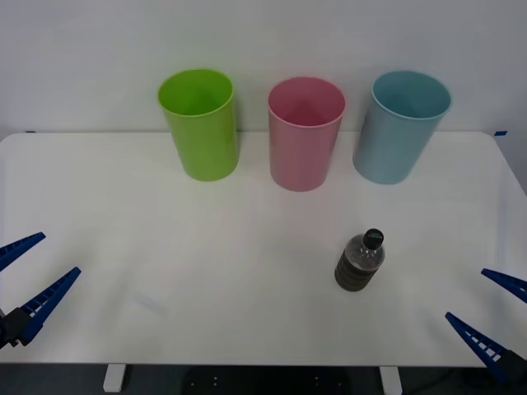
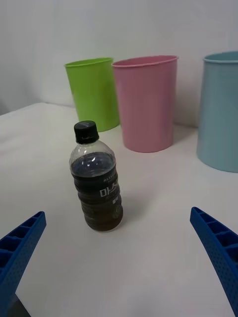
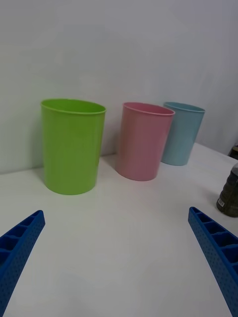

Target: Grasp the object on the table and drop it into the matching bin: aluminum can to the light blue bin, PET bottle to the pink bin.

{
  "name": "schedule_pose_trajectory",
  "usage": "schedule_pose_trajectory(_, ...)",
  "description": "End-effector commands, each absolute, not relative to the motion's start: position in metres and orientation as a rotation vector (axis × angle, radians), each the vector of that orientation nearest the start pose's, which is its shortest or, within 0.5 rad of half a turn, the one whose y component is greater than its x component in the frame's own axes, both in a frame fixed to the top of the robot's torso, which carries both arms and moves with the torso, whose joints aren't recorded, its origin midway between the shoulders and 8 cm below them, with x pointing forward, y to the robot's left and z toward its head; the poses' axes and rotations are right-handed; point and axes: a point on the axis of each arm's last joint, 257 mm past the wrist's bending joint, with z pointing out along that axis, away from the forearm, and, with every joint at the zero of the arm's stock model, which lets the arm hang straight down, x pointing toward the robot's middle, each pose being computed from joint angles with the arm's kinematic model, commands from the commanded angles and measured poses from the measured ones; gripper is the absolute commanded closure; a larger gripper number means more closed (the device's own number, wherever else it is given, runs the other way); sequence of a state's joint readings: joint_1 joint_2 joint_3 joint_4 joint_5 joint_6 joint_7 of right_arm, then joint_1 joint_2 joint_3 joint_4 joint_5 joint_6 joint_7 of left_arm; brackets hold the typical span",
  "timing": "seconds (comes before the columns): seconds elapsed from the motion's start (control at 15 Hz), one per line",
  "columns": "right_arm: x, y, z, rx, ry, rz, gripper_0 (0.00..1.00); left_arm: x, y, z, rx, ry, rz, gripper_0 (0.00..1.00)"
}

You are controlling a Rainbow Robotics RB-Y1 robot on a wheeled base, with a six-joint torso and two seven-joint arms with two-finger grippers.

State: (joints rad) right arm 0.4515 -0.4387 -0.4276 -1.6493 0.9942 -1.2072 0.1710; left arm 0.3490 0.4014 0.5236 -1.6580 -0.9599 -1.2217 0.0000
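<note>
A small PET bottle [image 1: 360, 262] [image 2: 96, 183] with dark brown contents and a black cap stands upright on the white table [image 1: 206, 271], right of centre and in front of the bins. The pink bin [image 1: 305, 133] [image 2: 145, 102] [image 3: 144, 140] stands at the back middle, the light blue bin [image 1: 402, 125] [image 2: 219, 111] [image 3: 182, 132] to its right. My right gripper [image 1: 486, 317] [image 2: 119, 257] is open near the table's front right corner, well short of the bottle. My left gripper [image 1: 29, 276] [image 3: 116, 257] is open at the front left edge. The bottle's edge [image 3: 230, 194] shows in the left wrist view.
A lime green bin [image 1: 200, 123] [image 2: 93, 91] [image 3: 72, 144] stands at the back left of the row, all three close to the white wall. Bare tabletop lies between the grippers and the bins.
</note>
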Motion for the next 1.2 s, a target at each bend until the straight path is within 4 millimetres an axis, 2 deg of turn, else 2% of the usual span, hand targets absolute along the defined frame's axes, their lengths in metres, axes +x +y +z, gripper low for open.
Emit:
schedule_pose_trajectory(0.07, 0.313, -0.307, -0.236, -0.658, 1.523, 0.463, 0.0, 0.342, 0.33, -0.169, 0.465, 1.441, -0.567, 0.0)
schedule_pose_trajectory(0.27, 0.318, -0.297, -0.252, -0.663, 1.533, 0.496, 0.0, 0.342, 0.33, -0.169, 0.465, 1.441, -0.567, 0.0)
schedule_pose_trajectory(0.67, 0.336, -0.273, -0.273, -0.689, 1.532, 0.555, 0.0, 0.342, 0.33, -0.169, 0.465, 1.441, -0.567, 0.0)
schedule_pose_trajectory(1.2, 0.371, -0.249, -0.288, -0.708, 1.511, 0.608, 0.0, 0.342, 0.33, -0.169, 0.465, 1.441, -0.567, 0.0)
